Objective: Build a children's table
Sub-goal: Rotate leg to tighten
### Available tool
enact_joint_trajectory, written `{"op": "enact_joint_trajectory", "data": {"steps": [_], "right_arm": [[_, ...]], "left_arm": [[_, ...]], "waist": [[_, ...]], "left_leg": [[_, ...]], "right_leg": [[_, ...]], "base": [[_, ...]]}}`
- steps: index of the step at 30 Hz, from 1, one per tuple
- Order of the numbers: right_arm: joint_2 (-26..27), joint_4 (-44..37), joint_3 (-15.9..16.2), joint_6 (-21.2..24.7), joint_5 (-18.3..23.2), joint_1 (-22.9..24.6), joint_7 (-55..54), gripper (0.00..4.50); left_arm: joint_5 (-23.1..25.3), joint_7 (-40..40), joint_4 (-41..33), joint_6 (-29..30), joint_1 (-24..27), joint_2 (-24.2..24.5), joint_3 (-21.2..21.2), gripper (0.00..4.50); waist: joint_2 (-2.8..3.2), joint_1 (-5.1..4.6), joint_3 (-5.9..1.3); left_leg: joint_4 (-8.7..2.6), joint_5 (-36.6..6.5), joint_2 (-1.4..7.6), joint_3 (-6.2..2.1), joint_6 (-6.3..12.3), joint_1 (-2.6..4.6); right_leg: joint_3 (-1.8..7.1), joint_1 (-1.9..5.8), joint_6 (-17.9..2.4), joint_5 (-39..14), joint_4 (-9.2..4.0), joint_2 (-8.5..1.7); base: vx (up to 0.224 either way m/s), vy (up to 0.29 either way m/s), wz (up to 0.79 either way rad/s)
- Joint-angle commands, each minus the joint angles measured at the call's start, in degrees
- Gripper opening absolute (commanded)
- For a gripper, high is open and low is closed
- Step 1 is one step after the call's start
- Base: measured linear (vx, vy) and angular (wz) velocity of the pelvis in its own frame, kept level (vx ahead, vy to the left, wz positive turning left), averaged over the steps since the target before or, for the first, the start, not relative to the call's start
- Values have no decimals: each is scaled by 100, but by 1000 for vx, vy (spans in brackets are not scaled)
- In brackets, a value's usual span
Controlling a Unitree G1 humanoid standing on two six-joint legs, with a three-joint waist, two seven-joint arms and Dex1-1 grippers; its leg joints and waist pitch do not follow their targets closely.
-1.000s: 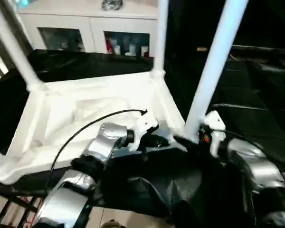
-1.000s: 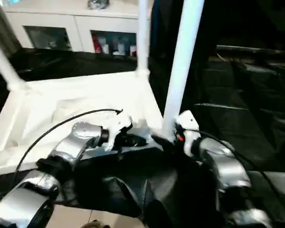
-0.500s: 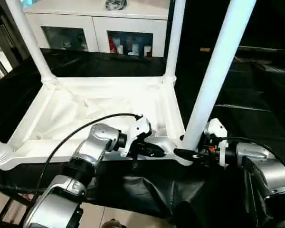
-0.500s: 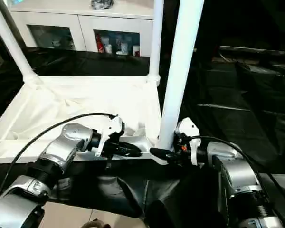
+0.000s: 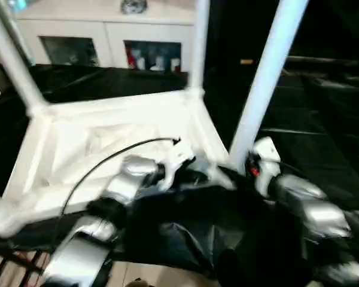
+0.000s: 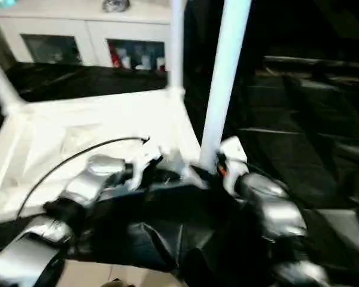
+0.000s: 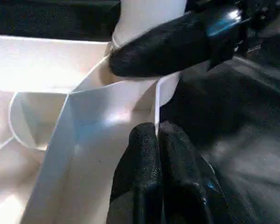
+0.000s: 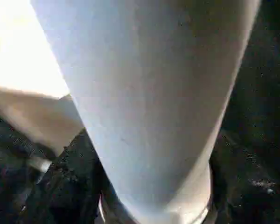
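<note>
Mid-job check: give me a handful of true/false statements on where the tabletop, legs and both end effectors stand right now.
1. The tabletop lies upside down, ribbed underside up. True.
2. No legs are fitted yet. False: legs stand in corner sockets, among them the near right leg and the far right leg.
3. The left end effector is shut on the tabletop's thin near wall. True.
4. The right end effector is far from any leg. False: it is at the base of the near right leg.
5. The tabletop rests on the bare floor. False: it sits on the black-draped work table.
</note>
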Motion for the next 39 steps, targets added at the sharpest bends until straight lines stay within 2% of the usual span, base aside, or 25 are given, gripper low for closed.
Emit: {"op": "enact_joint_trajectory", "data": {"steps": [1,3,4,6,8,10,11,13,15,18,19,20,22,24,29,30,34,35,39], "right_arm": [[328,361,268,170,-170,-8,-385,265],[579,505,308,97,-319,-140,-757,265],[644,600,390,-27,-482,-221,-916,265],[673,687,488,-166,-603,-297,-945,265],[699,690,410,-151,-368,-316,-555,265],[730,697,276,-126,-234,-330,-484,321],[669,646,303,-146,-234,-313,-404,335],[523,528,415,-224,-296,-256,-232,337],[357,393,519,-354,-311,-180,24,337],[168,245,586,-537,-298,-86,372,337],[-26,98,598,-574,-178,-1,827,337],[-26,98,598,-574,-178,-1,827,337],[-392,-256,636,-423,74,164,1660,337],[-597,-386,671,-339,164,238,2056,337],[-1049,-636,724,-162,406,402,2937,337],[-1103,-654,715,-143,429,415,3035,337],[-1195,-684,708,-102,478,430,3196,337],[-1226,-696,713,-78,493,432,3253,313],[-1250,-732,732,11,548,418,3383,293]], "left_arm": [[-126,270,-50,-219,-284,-386,0,0],[-75,516,162,-319,-407,-556,-22,0],[-51,565,236,-366,-451,-610,-31,0],[-39,564,282,-416,-483,-650,-35,0],[-58,519,303,-473,-496,-665,-21,0],[-40,481,347,-540,-499,-635,-21,0],[-49,409,335,-572,-473,-592,-21,0],[-78,273,281,-609,-418,-523,-20,0],[-122,111,219,-646,-359,-445,-30,0],[-187,-147,119,-678,-281,-353,-49,0],[-270,-477,-14,-695,-188,-246,-77,0],[-270,-477,-14,-695,-188,-246,-77,0],[-410,-987,-301,-604,-31,-47,-125,0],[-461,-1234,-450,-548,51,73,-160,0],[-635,-1818,-800,-350,282,348,-183,0],[-672,-1955,-899,-301,340,409,-204,0],[-731,-2194,-1165,-142,477,538,-252,0],[-751,-2254,-1259,-91,522,582,-260,0],[-770,-2385,-1429,35,620,703,-265,0]], "waist": [[-105,9,-345],[-97,-1,-358],[-73,14,-354],[-88,4,-359],[-86,5,-355],[-82,3,-349],[-102,4,-347],[-90,13,-350],[-106,23,-354],[-113,45,-352],[-115,50,-350],[-115,50,-350],[-113,62,-334],[-98,88,-335],[-94,190,-339],[-114,196,-338],[-114,206,-336],[-101,204,-332],[-111,197,-334]], "left_leg": [[-433,-1333,279,-111,109,34],[-419,-1160,264,-93,195,24],[-418,-1131,263,-94,215,30],[-418,-1121,260,-92,226,19],[-417,-1168,268,-88,284,24],[-423,-1194,271,-87,324,25],[-423,-1226,276,-86,332,26],[-421,-1219,278,-88,330,23],[-413,-1138,280,-85,356,22],[-400,-1079,281,-77,453,15],[-401,-1087,279,-79,483,16],[-401,-1087,279,-79,483,16],[-403,-1142,297,-75,554,12],[-405,-1220,317,-74,553,23],[-408,-1227,354,-78,503,35],[-408,-1230,352,-71,506,27],[-410,-1212,346,-77,463,27],[-418,-1254,354,-80,436,37],[-418,-1215,344,-81,411,28]], "right_leg": [[295,298,-941,-1922,-491,-422],[296,302,-1039,-1575,-458,-407],[293,305,-1036,-1566,-462,-414],[292,317,-1050,-1528,-453,-412],[293,321,-1055,-1524,-457,-409],[294,321,-1070,-1525,-463,-405],[294,321,-1072,-1567,-468,-410],[295,325,-1066,-1600,-464,-414],[296,330,-1084,-1471,-445,-412],[302,335,-1116,-1372,-439,-423],[294,346,-1131,-1408,-444,-422],[294,346,-1131,-1408,-444,-422],[291,346,-1138,-1507,-452,-414],[287,333,-1135,-1673,-459,-414],[303,318,-1161,-1656,-435,-427],[305,311,-1165,-1655,-436,-427],[300,307,-1152,-1757,-433,-435],[302,296,-1135,-1846,-438,-430],[304,292,-1106,-1821,-440,-423]], "base": [[0,0,0],[0,0,0],[0,0,0],[0,0,0],[0,0,0],[0,0,0],[0,0,0],[0,0,0],[0,0,0],[0,0,0],[0,0,0],[0,0,0],[0,0,0],[0,0,0],[0,0,0],[0,0,0],[0,0,0],[0,0,0],[0,0,0]]}}
